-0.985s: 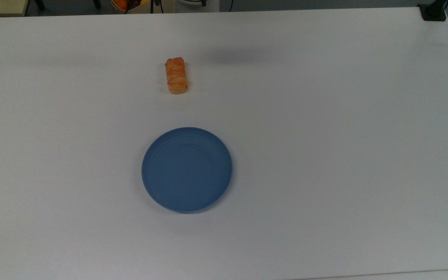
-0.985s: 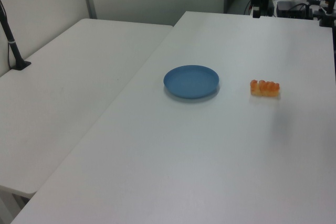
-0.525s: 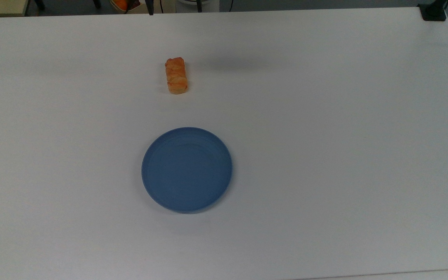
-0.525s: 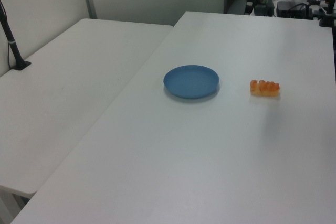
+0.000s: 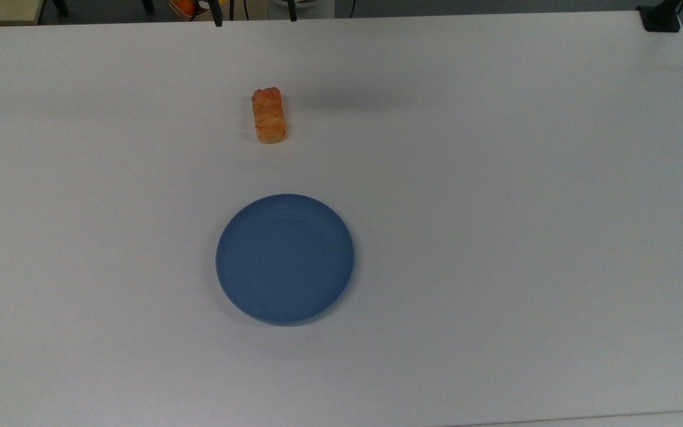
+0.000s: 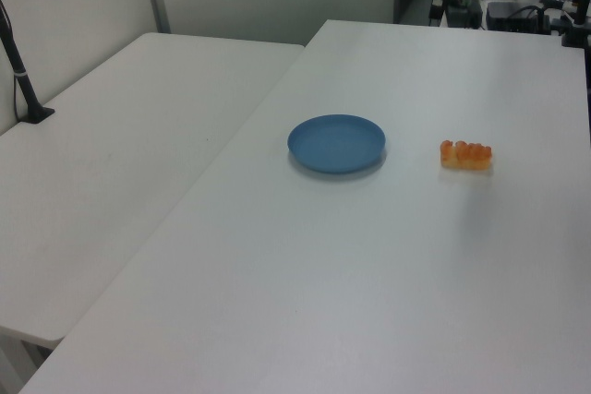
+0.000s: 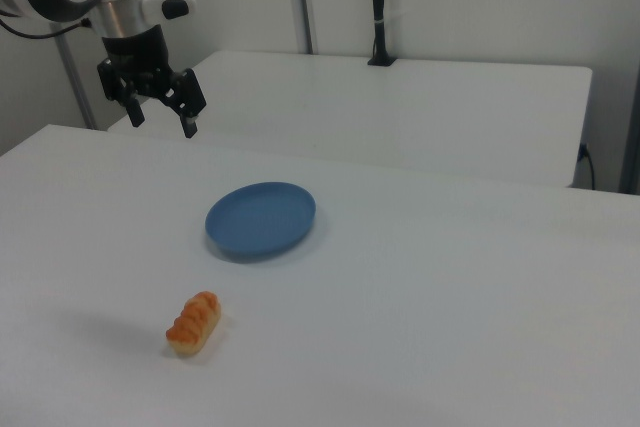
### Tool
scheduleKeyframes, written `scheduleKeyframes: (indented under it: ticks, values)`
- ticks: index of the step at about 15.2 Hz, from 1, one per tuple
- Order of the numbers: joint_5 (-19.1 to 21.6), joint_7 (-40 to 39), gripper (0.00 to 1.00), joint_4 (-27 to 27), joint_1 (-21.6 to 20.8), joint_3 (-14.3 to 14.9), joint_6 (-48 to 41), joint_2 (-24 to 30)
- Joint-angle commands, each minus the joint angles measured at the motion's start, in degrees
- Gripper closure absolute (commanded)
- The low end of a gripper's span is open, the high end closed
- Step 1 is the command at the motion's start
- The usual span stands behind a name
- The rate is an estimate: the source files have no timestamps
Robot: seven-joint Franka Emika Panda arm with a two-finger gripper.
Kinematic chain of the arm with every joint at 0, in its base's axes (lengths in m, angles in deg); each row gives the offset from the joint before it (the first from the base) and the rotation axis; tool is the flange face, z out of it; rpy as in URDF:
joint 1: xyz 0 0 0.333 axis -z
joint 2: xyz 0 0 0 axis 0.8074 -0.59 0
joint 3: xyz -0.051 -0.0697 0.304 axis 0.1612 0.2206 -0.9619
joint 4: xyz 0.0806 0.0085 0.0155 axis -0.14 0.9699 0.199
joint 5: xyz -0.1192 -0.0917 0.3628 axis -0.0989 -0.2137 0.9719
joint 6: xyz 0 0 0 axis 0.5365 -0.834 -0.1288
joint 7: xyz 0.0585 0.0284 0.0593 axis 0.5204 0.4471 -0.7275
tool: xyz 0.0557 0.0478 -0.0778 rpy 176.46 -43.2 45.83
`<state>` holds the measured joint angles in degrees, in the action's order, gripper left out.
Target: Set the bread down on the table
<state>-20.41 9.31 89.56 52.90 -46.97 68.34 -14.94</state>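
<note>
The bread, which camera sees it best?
The top view: the bread lies in plain sight from above, crust creases clear, apart from the blue plate. The left view and right view show it smaller, from the side.

1. Even, diffuse light from overhead; the white table (image 5: 495,178) reads bright with no glare.
2. Soft shadows: a faint smear beside the bread (image 5: 268,115) in the top view, a thin dark rim under the blue plate (image 5: 285,258).
3. Right view slightly hazy; the bread's (image 7: 193,323) shadow falls toward the right view's right.
</note>
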Motion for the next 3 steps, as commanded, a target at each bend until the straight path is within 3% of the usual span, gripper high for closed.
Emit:
scheduleKeyframes:
  ticks: [1,3]
  values:
    - [0.2,-1.0,0.00,0.6,0.0,-0.1,0.4,0.6]
    - [0.2,-1.0,0.00,0.6,0.0,-0.3,0.3,0.6]
